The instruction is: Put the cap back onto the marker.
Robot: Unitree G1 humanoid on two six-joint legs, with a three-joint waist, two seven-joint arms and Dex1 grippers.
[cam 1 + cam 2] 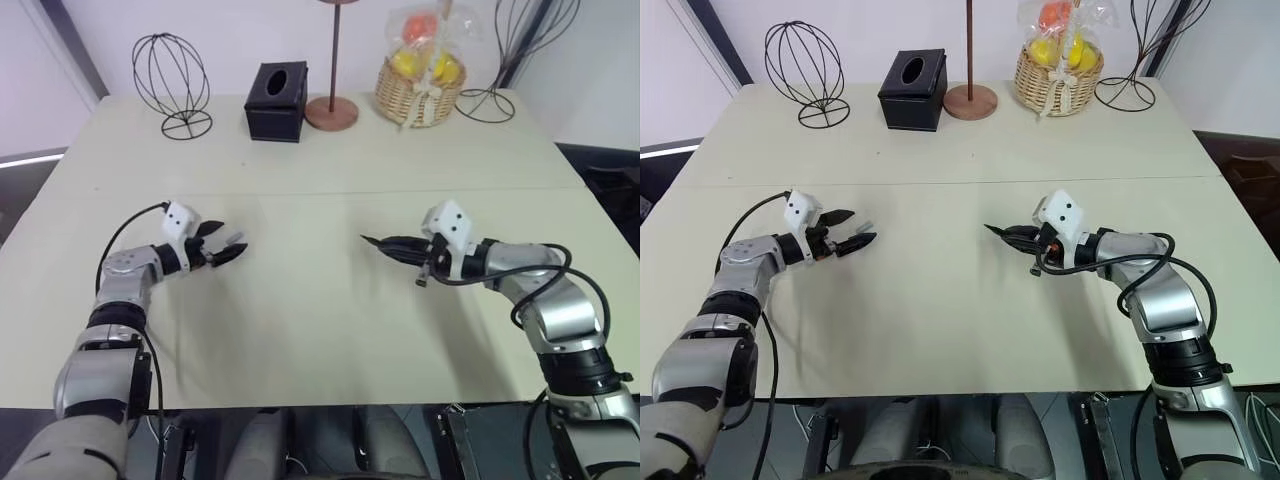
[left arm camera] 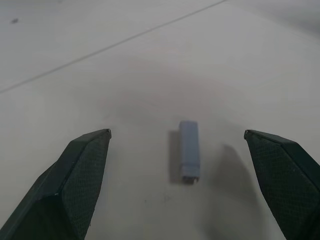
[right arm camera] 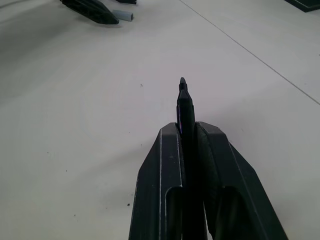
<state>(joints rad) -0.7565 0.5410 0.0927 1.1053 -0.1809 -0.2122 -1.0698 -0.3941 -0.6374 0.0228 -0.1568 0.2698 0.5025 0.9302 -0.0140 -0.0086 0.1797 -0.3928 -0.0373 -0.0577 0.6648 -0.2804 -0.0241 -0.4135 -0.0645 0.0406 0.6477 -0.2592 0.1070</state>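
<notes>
Table (image 1: 320, 330) still has your cap (image 2: 189, 150) lying between the wide-open left gripper (image 2: 177, 137); right gripper (image 3: 187, 129) clamps the marker (image 3: 184, 102), so grabbing and capping remain.

The small pale grey-blue cylindrical cap (image 2: 189, 151) lies flat on the worktop; the thin black pointed marker (image 3: 185, 107) is held uncapped above it.

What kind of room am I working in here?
Probably an office or demo room, staged like a living space: a pale table with a black tissue box, a wicker fruit basket and wire ornaments along its far edge.
</notes>
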